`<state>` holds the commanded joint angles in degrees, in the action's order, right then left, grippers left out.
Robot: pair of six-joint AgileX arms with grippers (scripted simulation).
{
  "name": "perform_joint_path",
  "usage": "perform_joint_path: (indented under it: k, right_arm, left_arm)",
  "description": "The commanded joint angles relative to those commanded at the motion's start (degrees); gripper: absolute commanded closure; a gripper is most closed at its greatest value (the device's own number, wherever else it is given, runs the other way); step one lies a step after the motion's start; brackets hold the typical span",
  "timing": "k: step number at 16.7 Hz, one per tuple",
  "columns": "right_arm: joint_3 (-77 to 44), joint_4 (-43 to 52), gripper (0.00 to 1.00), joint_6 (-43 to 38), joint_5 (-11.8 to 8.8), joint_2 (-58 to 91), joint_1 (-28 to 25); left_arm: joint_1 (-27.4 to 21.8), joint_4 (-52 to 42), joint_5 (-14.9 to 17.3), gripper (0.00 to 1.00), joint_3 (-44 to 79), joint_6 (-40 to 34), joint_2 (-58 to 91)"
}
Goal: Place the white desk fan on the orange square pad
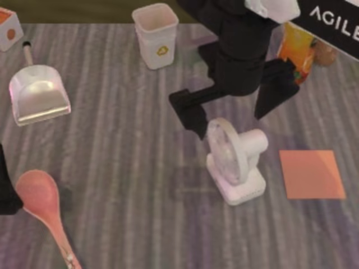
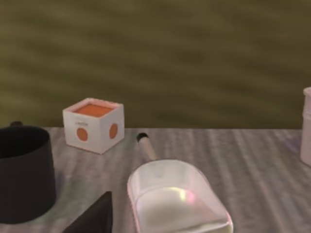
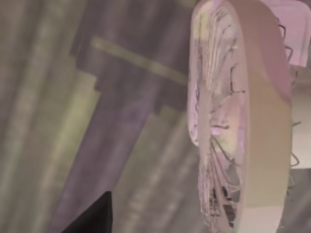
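Note:
The white desk fan (image 1: 235,159) stands upright on its rounded square base, right of the table's middle. Its grille cage shows in the right part of the right wrist view (image 3: 228,121). My right gripper (image 1: 230,124) hangs open over the fan's top and far side. One black finger (image 1: 190,112) is left of the cage and the other finger (image 1: 275,92) is right of the motor housing; neither touches the fan. The orange square pad (image 1: 312,174) lies flat just right of the fan, with nothing on it. My left gripper (image 1: 5,193) is parked at the left edge, holding nothing.
At the back stand a white bin with a yellow mark (image 1: 156,35), an orange-and-white carton (image 1: 8,28) and an orange packet (image 1: 297,50). A white dustpan scoop (image 1: 38,92) lies at the left and a pink spoon (image 1: 42,202) at the front left. A black cup (image 2: 22,170) shows in the left wrist view.

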<state>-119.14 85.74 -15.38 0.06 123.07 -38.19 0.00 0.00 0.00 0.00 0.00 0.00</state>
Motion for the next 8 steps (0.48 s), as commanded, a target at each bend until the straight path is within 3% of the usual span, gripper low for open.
perform_joint_path:
  k: [8]
  right_arm:
    - [11.0, -9.8, 0.00, -0.3, 0.0, -1.0, -0.2]
  left_arm:
    - [0.0, 0.0, 0.0, 0.00, 0.0, 0.0, 0.0]
